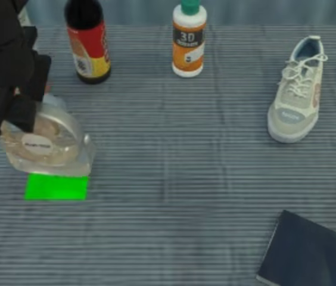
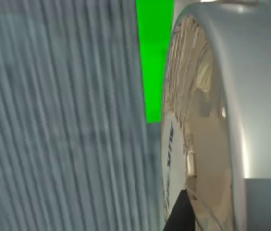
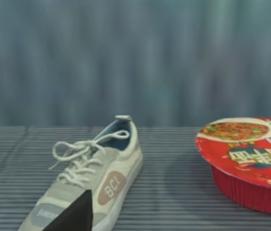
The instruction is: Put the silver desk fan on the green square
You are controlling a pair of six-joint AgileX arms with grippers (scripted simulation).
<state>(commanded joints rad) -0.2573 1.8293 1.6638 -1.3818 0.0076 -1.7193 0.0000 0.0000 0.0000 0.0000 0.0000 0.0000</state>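
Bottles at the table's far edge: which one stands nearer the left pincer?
The dark bottle with the red and yellow label. It stands just beside the left pincer, which is at the silver desk fan; the white and orange bottle is farther right.

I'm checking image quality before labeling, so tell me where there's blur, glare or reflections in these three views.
Top view: soft overall, the silver desk fan looks washed out under the left gripper. Left wrist view: the striped cloth is streaked; the fan's chrome mirrors warm tones beside the green square. Right wrist view: the sneaker reads clearly against a hazy backdrop.
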